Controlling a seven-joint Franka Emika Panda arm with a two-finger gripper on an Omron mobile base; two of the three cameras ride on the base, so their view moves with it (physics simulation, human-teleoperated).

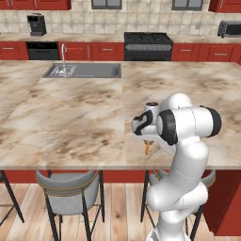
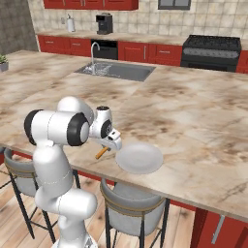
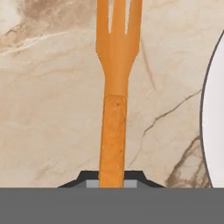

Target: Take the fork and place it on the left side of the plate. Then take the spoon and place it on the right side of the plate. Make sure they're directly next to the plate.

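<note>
One camera sits behind the robot arm (image 1: 181, 155) on its left side. It looks forward and down over the marble surface (image 1: 70, 117), far enough back to see the sink (image 1: 84, 70) and the stove (image 1: 148, 44). The other camera sits behind the arm on its right and sees the same surface, sink and stove from the other side. The hand camera is very close to the surface and looks along the fork (image 3: 114, 109), with the plate (image 3: 215, 118) at its right edge.

Fork (image 3: 114, 109) over the counter (image 3: 48, 109), just left of the plate (image 3: 215, 118)
</note>
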